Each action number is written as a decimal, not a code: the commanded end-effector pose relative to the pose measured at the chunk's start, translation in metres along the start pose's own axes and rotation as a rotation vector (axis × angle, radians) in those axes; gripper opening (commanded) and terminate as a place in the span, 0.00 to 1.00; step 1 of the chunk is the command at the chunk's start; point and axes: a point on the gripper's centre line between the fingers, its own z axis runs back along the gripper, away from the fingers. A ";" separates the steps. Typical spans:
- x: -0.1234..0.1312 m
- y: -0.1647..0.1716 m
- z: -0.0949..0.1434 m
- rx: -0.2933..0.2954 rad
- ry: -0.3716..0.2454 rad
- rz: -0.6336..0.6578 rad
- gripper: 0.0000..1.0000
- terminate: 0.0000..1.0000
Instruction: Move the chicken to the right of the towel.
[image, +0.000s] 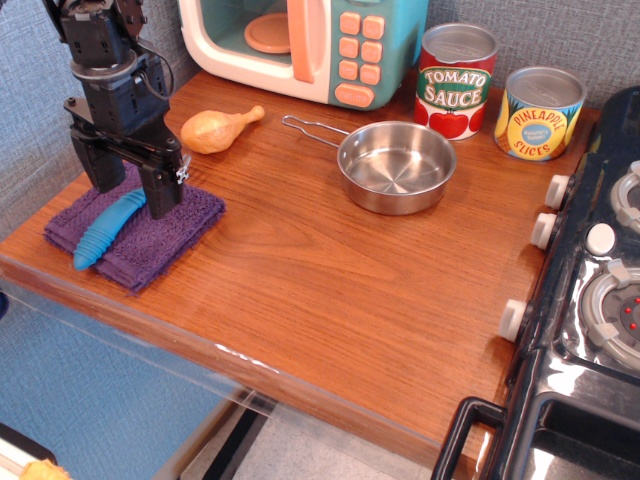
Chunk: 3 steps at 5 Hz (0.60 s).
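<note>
A blue ribbed object (108, 229) lies just below the tool. A steel pan (396, 166) sits well to its right, two cans (455, 80) beyond that. A toy microwave (305, 45) stands up-right of the tool, a stove (590, 300) far right.

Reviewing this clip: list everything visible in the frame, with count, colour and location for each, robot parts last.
chicken: 1, golden-orange, back left of the table, behind the towel
towel: 1, dark purple, front left of the table
blue ridged object: 1, blue, lying on the towel
steel pan: 1, silver, centre back, handle pointing left
toy microwave: 1, teal and cream with orange buttons, back centre
tomato sauce can: 1, red label, right of the microwave
pineapple slices can: 1, yellow and blue label, back right
toy stove: 1, black with white knobs, right edge
table: 1, brown wood
claw: 1, black, open, over the towel's back part
</note>
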 end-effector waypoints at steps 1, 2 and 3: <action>0.000 0.000 0.000 0.000 0.000 0.000 1.00 0.00; 0.025 0.003 0.005 -0.017 -0.017 0.023 1.00 0.00; 0.054 0.011 0.019 -0.003 -0.050 0.043 1.00 0.00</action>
